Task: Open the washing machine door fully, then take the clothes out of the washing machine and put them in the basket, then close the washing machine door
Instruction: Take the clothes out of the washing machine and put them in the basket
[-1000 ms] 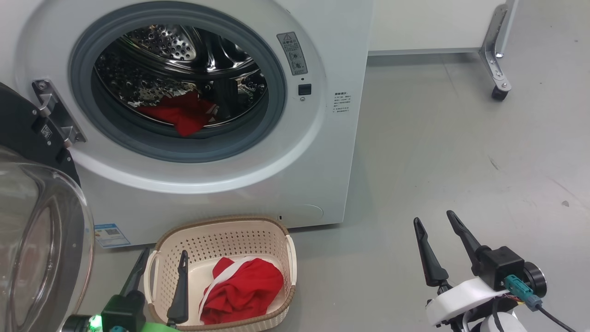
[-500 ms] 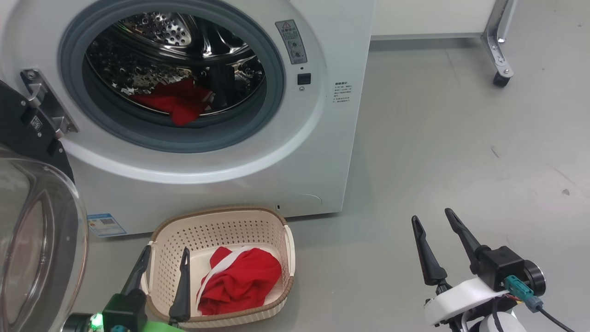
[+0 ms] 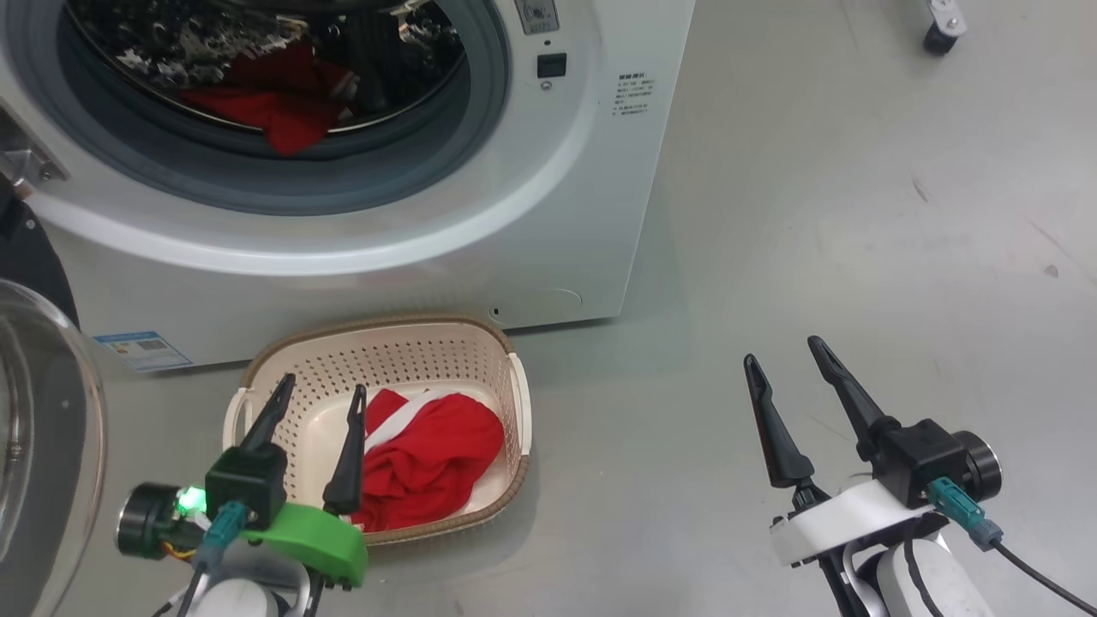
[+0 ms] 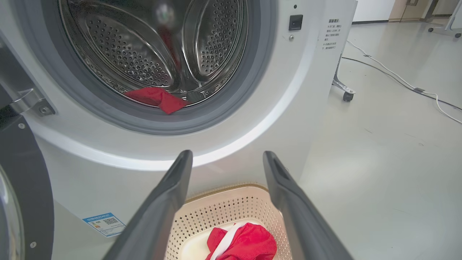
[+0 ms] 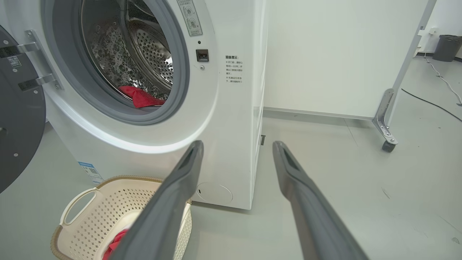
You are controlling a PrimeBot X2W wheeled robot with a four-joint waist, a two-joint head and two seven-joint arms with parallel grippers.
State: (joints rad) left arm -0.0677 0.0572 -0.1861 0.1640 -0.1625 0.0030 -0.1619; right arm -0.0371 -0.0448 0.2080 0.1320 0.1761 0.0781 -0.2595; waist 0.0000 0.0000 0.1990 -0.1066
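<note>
Floor (image 3: 814, 214): we see grey, smooth ground under everything.
Washer (image 3: 557, 214): we see a white front-loader standing on the floor, its round opening uncovered, with a grey seal around the steel drum (image 4: 144, 47).
Door (image 5: 18, 119): we see it swung out on the washer's left side, the black ring and glass bowl turned away from the opening.
Basket (image 3: 403, 326): we see it on the floor just in front of the washer, below the opening, cream with a brown rim.
Clothes (image 3: 428, 454): we see one red piece with a white stripe lying inside the basket; a second red piece (image 3: 274, 111) lies at the bottom front of the drum.
Right gripper (image 3: 783, 351): we see it above bare floor, well apart from the basket, its fingers spread with nothing between them.
Left gripper (image 3: 321, 384): we see it over the left part of the basket, beside the red piece, fingers spread and empty; we cannot tell if a fingertip touches the basket.
Sticker (image 3: 141, 350): we see a small blue label low on the washer front.
</note>
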